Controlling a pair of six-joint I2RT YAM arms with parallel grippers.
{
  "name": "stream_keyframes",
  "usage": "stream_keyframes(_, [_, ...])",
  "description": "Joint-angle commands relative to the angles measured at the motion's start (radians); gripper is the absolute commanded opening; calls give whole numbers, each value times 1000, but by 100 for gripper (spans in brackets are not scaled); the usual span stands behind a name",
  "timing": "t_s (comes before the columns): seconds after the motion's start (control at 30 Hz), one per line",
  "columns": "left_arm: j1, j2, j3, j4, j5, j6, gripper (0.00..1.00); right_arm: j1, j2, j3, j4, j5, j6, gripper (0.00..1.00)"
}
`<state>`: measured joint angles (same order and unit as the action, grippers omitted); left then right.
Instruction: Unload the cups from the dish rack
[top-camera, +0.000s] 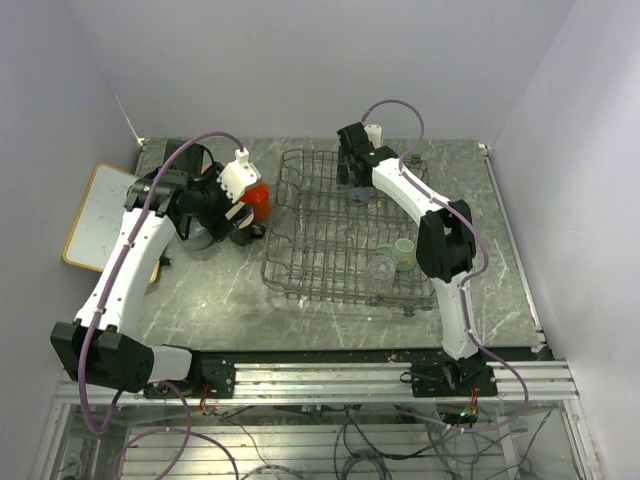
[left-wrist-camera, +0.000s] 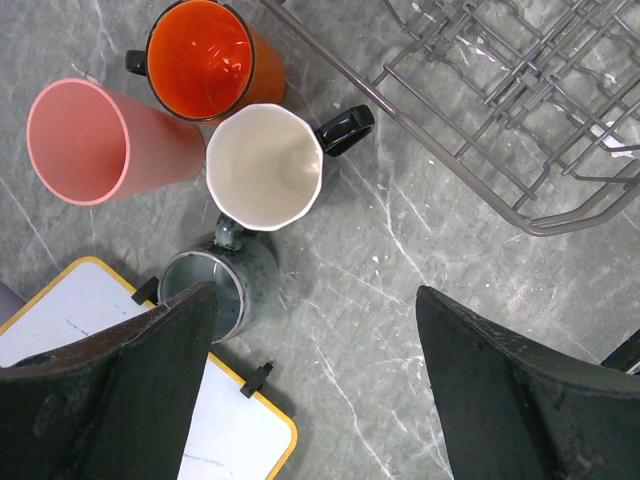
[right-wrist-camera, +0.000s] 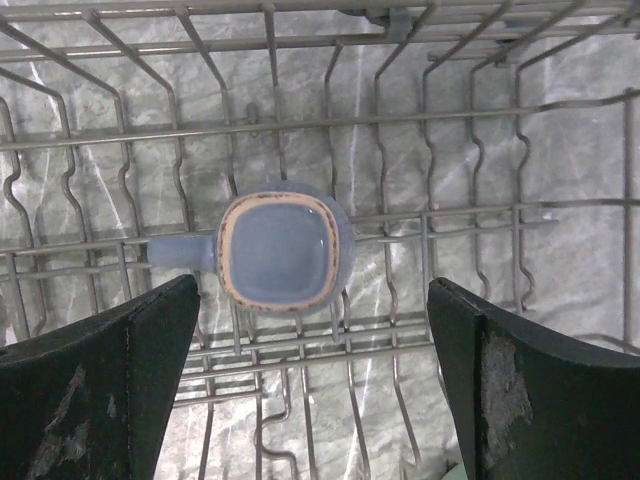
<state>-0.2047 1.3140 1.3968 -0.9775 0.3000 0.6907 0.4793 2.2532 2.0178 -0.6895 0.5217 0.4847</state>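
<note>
In the left wrist view a pink tumbler (left-wrist-camera: 95, 145), an orange mug (left-wrist-camera: 205, 60), a black mug with cream inside (left-wrist-camera: 265, 165) and a grey mug (left-wrist-camera: 210, 290) stand together on the table, left of the dish rack (left-wrist-camera: 520, 100). My left gripper (left-wrist-camera: 315, 390) is open and empty above the table beside them. My right gripper (right-wrist-camera: 310, 390) is open above a blue-grey mug (right-wrist-camera: 280, 250) that stands upside down in the dish rack (right-wrist-camera: 480, 120), handle to the left. A mint-green mug (top-camera: 403, 253) and a clear glass (top-camera: 381, 266) sit in the rack (top-camera: 300, 250) near its front right.
A white board with a yellow frame (left-wrist-camera: 120, 400) lies just left of the grey mug, also seen at the table's left edge (top-camera: 100, 215). Walls close in the table at the back and both sides. The rack's upright wire tines surround the blue-grey mug.
</note>
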Motion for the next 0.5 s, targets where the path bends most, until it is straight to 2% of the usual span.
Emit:
stream_keyframes(0.0, [-5, -26, -5, -3, 18, 0, 90, -37, 44, -7, 53, -122, -77, 97])
stream_keyframes(0.2, [-5, -20, -3, 0, 14, 0, 90, -73, 42, -63, 127, -244, -152, 96])
stream_keyframes(0.33, [-5, -16, 5, -2, 9, 1, 90, -76, 20, -113, 197, -362, -216, 93])
stream_keyframes(0.47, [-5, -12, 14, -5, 9, -2, 90, -76, 8, -140, 237, -414, -237, 88])
